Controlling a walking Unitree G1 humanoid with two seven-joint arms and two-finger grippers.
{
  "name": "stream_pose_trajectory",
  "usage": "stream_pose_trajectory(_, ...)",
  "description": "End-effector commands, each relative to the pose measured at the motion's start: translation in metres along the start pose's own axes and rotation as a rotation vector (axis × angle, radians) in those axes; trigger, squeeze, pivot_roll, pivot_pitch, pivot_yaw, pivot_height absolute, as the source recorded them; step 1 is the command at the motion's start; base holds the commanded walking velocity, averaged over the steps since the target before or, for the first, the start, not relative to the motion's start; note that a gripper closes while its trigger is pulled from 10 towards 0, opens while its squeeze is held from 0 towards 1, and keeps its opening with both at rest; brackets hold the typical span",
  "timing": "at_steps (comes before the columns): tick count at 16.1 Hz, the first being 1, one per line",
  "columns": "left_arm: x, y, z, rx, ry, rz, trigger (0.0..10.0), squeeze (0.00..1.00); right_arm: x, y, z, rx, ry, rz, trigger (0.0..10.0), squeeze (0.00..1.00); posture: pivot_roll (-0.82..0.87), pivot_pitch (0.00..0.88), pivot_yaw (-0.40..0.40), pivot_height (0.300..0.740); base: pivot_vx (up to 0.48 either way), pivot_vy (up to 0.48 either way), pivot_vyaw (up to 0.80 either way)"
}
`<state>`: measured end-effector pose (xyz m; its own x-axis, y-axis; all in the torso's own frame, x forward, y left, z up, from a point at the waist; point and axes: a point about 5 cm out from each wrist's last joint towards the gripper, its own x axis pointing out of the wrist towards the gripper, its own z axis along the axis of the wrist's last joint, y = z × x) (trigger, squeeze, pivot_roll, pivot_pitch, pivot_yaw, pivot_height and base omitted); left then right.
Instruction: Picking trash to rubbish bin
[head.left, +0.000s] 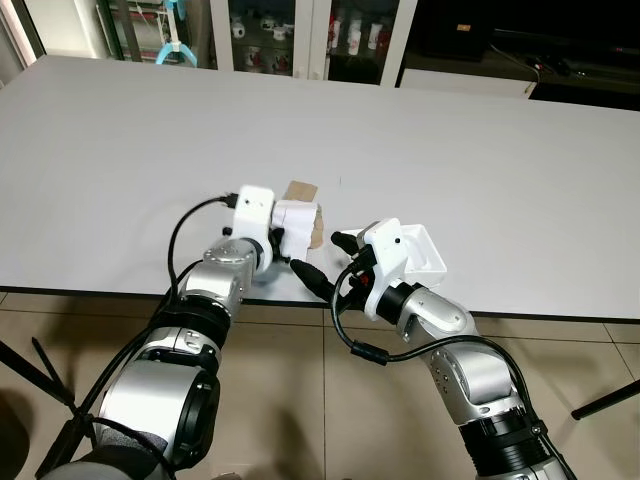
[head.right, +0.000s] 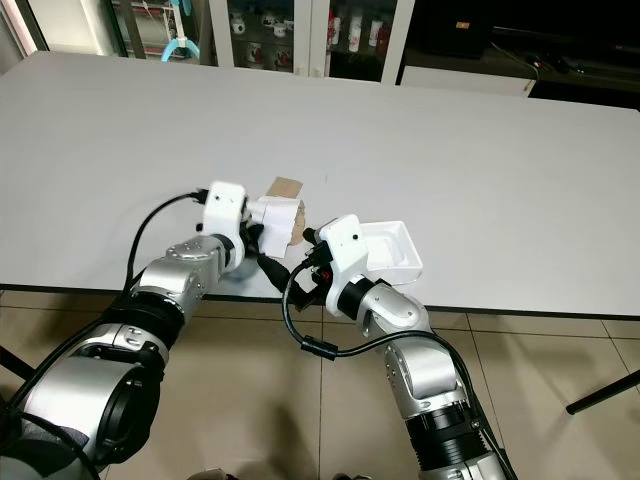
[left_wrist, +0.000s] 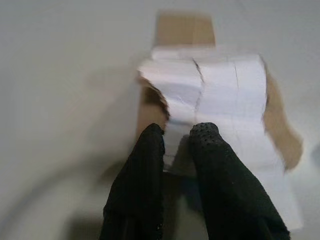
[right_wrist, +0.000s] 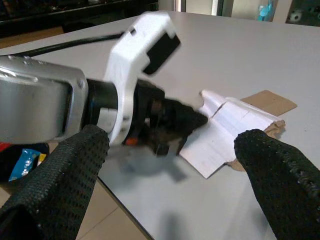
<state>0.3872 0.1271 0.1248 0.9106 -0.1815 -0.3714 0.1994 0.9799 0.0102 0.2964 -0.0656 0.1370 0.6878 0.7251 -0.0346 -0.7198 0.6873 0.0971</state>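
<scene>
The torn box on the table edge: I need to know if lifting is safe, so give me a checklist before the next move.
1. Left gripper shut on the torn box: not ok.
2. Grip deep enough to hold: cannot tell.
3. Right gripper open and off the box: ok.
4. Box free of other items on the table: ok.
5. Rubbish bin located: ok.
</scene>
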Motion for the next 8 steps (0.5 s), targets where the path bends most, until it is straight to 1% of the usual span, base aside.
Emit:
stream_pose_trajectory(1, -0.002, -0.003, 0.019, -0.045, -0.142, -0.010, 1.0, 0.00, 0.000, -0.003, 0.001, 0.010, 0.000, -0.016, 10.0, 0.00, -0.02, 0.043, -0.069, 0.740, 0.000, 0.000, 0.00)
stream_pose_trajectory(2, -0.005, -0.004, 0.032, -0.081, -0.243, -0.028, 10.0, 0.00, 0.000, -0.003, 0.001, 0.009, 0.000, -0.016, 10.0, 0.00, -0.02, 0.043, -0.070, 0.740, 0.000, 0.000, 0.00)
stream_pose_trajectory(3, -0.007, -0.005, 0.041, -0.102, -0.306, -0.034, 10.0, 0.00, 0.001, -0.004, 0.001, 0.008, -0.001, -0.016, 10.0, 0.00, -0.02, 0.042, -0.070, 0.740, 0.000, 0.000, 0.00)
stream_pose_trajectory(5, -0.011, -0.004, 0.052, -0.117, -0.394, -0.020, 10.0, 0.00, 0.001, -0.004, 0.001, 0.006, -0.003, -0.019, 10.0, 0.00, -0.02, 0.040, -0.070, 0.740, 0.000, 0.000, 0.00)
stream_pose_trajectory(7, -0.014, -0.005, 0.058, -0.141, -0.432, -0.032, 10.0, 0.00, 0.001, -0.004, 0.002, 0.006, -0.005, -0.019, 10.0, 0.00, -0.02, 0.039, -0.071, 0.740, 0.000, 0.000, 0.00)
stream_pose_trajectory(8, -0.013, -0.007, 0.057, -0.133, -0.428, -0.039, 10.0, 0.00, 0.002, -0.004, 0.002, 0.005, -0.005, -0.018, 10.0, 0.00, -0.02, 0.038, -0.071, 0.740, 0.000, 0.000, 0.00)
